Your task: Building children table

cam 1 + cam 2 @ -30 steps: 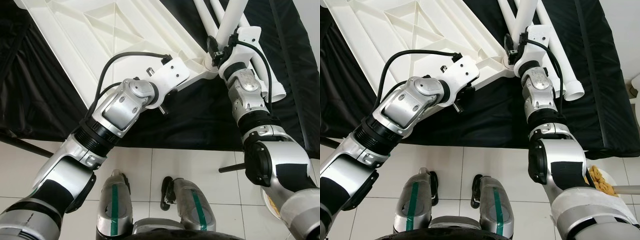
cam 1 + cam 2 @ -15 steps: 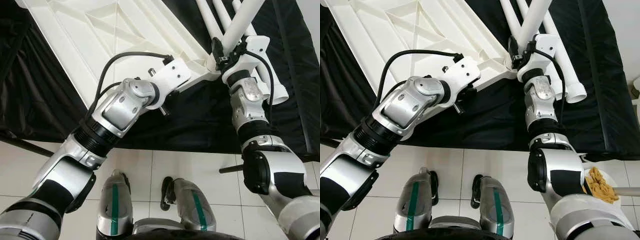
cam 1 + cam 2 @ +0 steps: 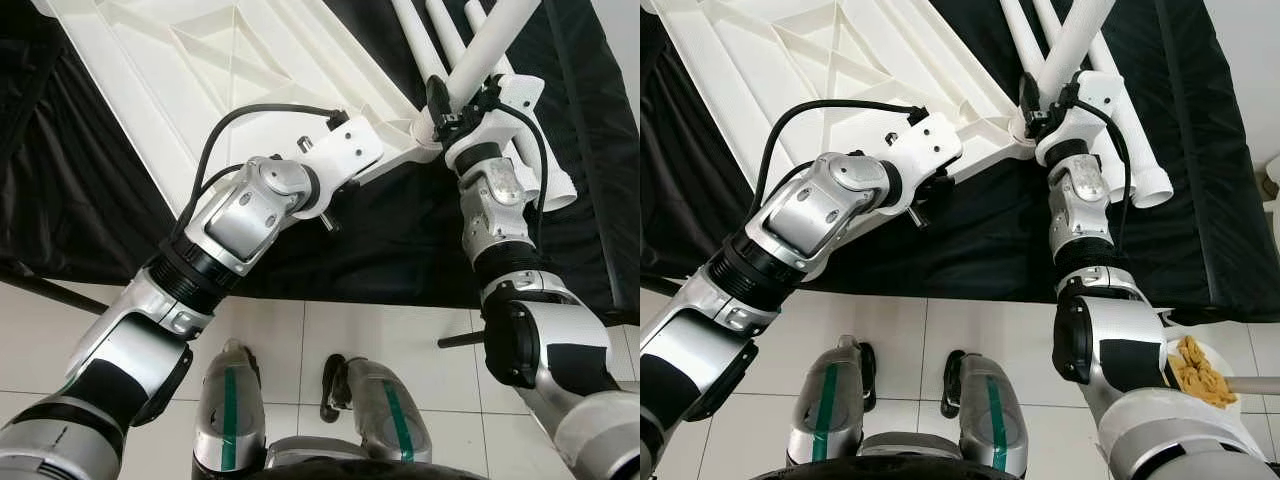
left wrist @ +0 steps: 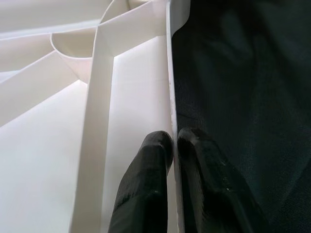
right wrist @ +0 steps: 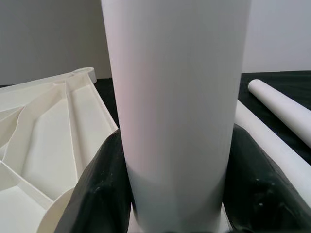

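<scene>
The white tabletop (image 3: 200,70) lies upside down on the black cloth, its ribbed underside facing up. My left gripper (image 4: 174,138) is shut on the tabletop's thin rim (image 4: 170,73) close to the near corner. At that corner a white leg tube (image 3: 490,40) rises at a slant, its lower end at the corner socket. My right gripper (image 3: 450,105) is shut on this leg, with one black finger (image 5: 104,184) on each side of the tube (image 5: 177,87). The leg's very foot is hidden behind the gripper.
Spare white legs (image 3: 1145,170) lie on the black cloth (image 3: 80,190) to the right of the tabletop. White floor tiles lie below the cloth's edge, with a black rod (image 3: 460,340) and a white tub with a yellow mop at my right.
My right gripper has shifted slightly right and towards me with the leg, which now leans more to the right. The left arm and tabletop have stayed put.
</scene>
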Tool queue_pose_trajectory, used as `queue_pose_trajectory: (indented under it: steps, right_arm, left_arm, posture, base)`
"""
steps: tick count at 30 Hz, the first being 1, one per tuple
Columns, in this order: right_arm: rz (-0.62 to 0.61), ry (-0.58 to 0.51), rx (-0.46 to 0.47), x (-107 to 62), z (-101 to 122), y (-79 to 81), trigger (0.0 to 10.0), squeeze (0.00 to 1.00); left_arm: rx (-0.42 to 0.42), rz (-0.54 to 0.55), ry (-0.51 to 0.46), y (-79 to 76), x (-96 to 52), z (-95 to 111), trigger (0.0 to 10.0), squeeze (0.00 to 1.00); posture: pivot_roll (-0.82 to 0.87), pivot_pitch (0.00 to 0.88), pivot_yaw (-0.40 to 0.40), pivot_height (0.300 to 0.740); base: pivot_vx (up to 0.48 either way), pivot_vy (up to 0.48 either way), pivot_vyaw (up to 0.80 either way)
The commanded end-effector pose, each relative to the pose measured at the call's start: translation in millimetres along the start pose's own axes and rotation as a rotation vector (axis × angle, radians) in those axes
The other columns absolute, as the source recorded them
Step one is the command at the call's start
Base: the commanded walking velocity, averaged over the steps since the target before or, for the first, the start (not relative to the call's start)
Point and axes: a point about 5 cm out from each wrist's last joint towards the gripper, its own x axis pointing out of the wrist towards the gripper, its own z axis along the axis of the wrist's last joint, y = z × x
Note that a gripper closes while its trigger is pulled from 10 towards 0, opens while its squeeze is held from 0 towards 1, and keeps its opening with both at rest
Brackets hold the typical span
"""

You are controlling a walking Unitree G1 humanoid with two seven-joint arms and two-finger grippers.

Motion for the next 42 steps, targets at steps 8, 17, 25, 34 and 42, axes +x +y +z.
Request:
queue_pose_trajectory:
  steps: [8, 17, 25, 34, 42]
  right_arm:
    - [-0.007, 0.208, 0.034, -34.3, -53, 8.5, 10.0, 0.00]
    - [-0.091, 0.239, 0.022, -30.8, -54, 9.5, 10.0, 0.00]
    - [-0.202, 0.238, 0.032, -23.5, -50, 14.9, 10.0, 0.00]
    - [-0.307, 0.200, -0.016, -17.0, -44, 27.2, 10.0, 0.00]
    - [-0.370, 0.152, -0.037, -23.5, -45, 38.5, 10.0, 0.00]
  left_arm:
    - [0.010, -0.010, -0.001, -1.8, -0.7, 3, 10.0, 0.00]
    - [0.007, -0.008, 0.001, -0.9, -0.7, 3, 10.0, 0.00]
    - [0.007, -0.005, 0.002, 0.0, -1.1, 3, 10.0, 0.00]
    - [0.006, -0.002, 0.003, 0.7, -1.6, 3, 10.0, 0.00]
    - [0.004, 0.002, 0.003, 1.4, -1.9, 3, 10.0, 0.00]
  posture:
    - [0.10, 0.074, -0.051, 0.740]
    - [0.10, 0.079, -0.049, 0.740]
    - [0.10, 0.084, -0.048, 0.740]
    - [0.10, 0.088, -0.050, 0.740]
    - [0.11, 0.086, -0.055, 0.740]
  base:
    - [0.000, 0.000, 0.00]
    - [0.000, 0.000, 0.00]
    - [0.000, 0.000, 0.00]
    - [0.000, 0.000, 0.00]
    - [0.000, 0.000, 0.00]
